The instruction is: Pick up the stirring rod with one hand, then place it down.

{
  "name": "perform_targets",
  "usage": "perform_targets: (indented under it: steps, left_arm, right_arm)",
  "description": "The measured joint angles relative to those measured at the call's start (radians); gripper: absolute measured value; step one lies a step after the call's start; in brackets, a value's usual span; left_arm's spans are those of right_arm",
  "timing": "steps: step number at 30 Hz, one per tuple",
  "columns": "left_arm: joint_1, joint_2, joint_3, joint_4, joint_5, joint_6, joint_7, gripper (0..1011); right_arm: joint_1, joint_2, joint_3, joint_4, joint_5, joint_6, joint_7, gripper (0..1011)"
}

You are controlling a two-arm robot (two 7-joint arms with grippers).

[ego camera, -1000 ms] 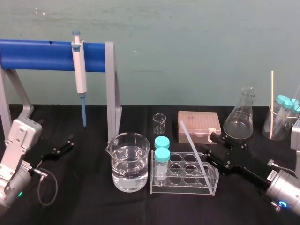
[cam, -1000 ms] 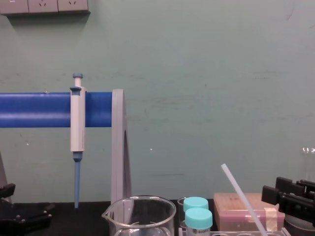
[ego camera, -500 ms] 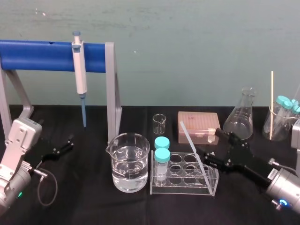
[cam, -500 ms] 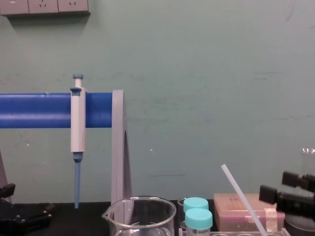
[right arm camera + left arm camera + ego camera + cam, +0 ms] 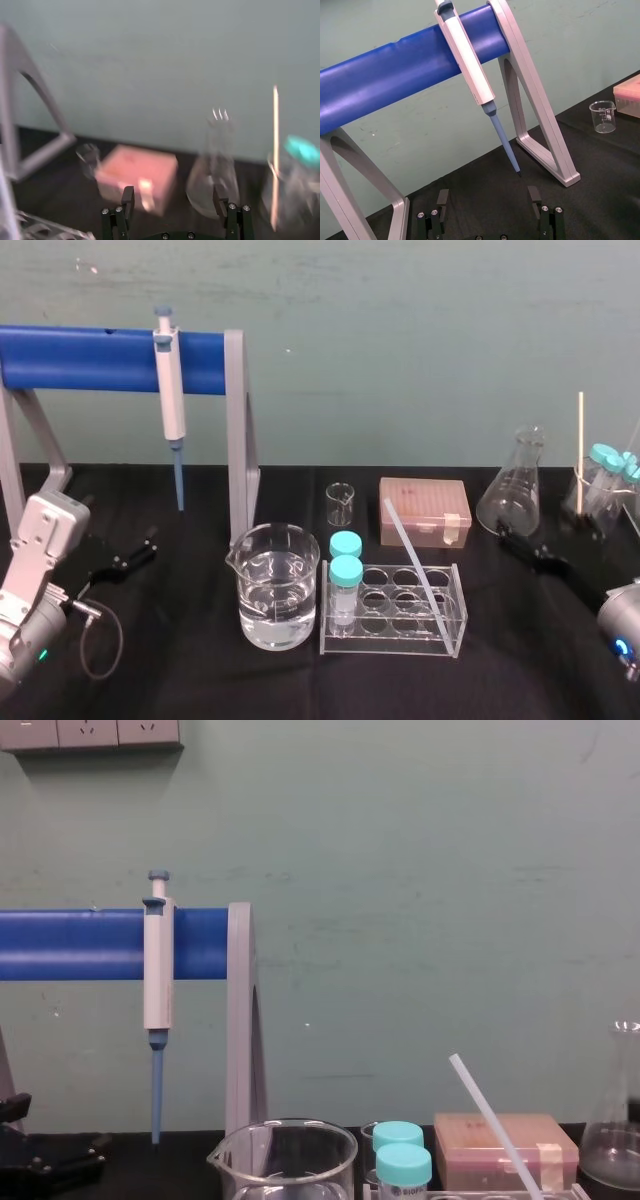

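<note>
Translucent white stirring rod [image 5: 418,570] — leaned in the clear rack [image 5: 395,637], unheld. Right gripper [image 5: 173,196] near the flask [image 5: 512,495], fingers apart; left gripper [image 5: 488,195] parked, fingers spread. Risk — a skewed grasp might tip the rack.

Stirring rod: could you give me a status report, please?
Left gripper parked, open. Right gripper open, near flask. Rod leans in rack, free. Nothing blocking.

The stirring rod [image 5: 411,550] is smooth, translucent white, plastic or perhaps glass. The rack [image 5: 392,638] is clear, glossy plastic. The beaker [image 5: 278,585] and the flask [image 5: 510,502] are shiny clear glass. The desk [image 5: 170,670] is covered in matt black cloth. The stand's bar [image 5: 90,358] is smooth blue plastic, and its leg [image 5: 236,440] is dull grey metal. The thin stick [image 5: 579,460] looks wooden.
</note>
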Motion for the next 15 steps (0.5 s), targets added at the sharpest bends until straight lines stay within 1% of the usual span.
perform_targets:
  steps: [1,2,4,5,8,15]
  left_arm:
    - [0.0,0.0,0.0,0.0,0.0,0.0,0.0,1000]
    - [0.0,0.0,0.0,0.0,0.0,0.0,0.0,1000]
    - [0.0,0.0,0.0,0.0,0.0,0.0,0.0,1000]
    - [0.0,0.0,0.0,0.0,0.0,0.0,0.0,1000]
    - [0.0,0.0,0.0,0.0,0.0,0.0,0.0,1000]
    - [0.0,0.0,0.0,0.0,0.0,0.0,0.0,1000]
  right_arm:
    - [0.0,0.0,0.0,0.0,0.0,0.0,0.0,1002]
    - [0.0,-0.004,0.0,0.005,0.0,0.041,-0.008,1002]
    - [0.0,-0.008,0.0,0.012,0.001,0.069,-0.01,1003]
    - [0.002,-0.009,-0.002,0.018,0.0,0.092,-0.01,1002]
    - [0.007,-0.01,-0.008,0.028,-0.005,0.117,-0.008,1002]
    - [0.007,-0.009,-0.007,0.026,-0.004,0.109,-0.006,1002]
